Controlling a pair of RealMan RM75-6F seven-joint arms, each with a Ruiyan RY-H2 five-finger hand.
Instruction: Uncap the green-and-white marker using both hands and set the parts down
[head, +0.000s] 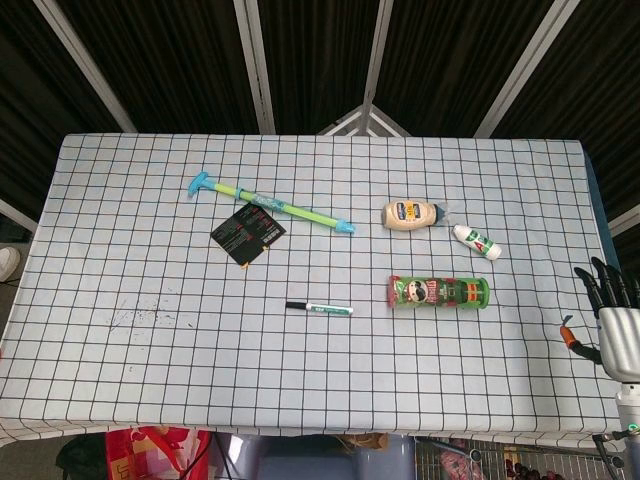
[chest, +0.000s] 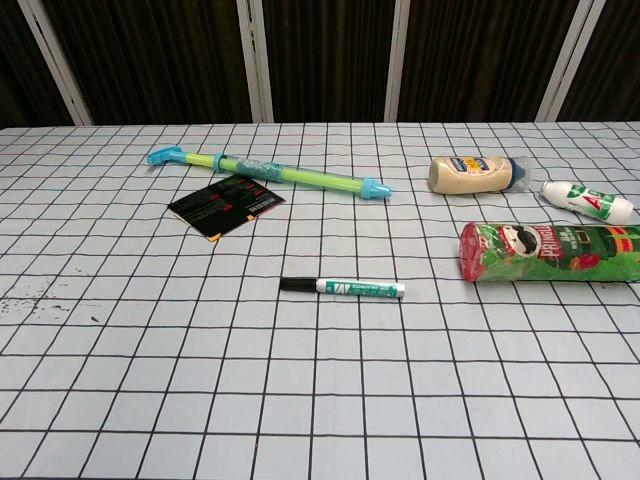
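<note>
**Still capped: marker alone at mid-bench**

Flat on the checked cloth of the bench (head: 120, 400) lies the marker (head: 319, 308), its black cap pointing left and its green-and-white barrel to the right; the barrel's print is too small to read. Nothing touches it. To its right, well apart, a green Pringles can (chest: 551, 251) lies on its side, lid end toward the marker. Behind the can rest a mayonnaise bottle (chest: 474, 172) with a blue label, wording illegible, and just beside that a small white bottle (chest: 588, 201) with a green-and-red label. Up and to the left of the marker sits a black card (chest: 226, 205) with red lettering I cannot make out, touching a long blue-and-green water squirter (chest: 270, 173). The right hand (head: 610, 320) hangs off the bench's right edge, fingers spread, holding nothing. The left hand shows in neither view.
</note>
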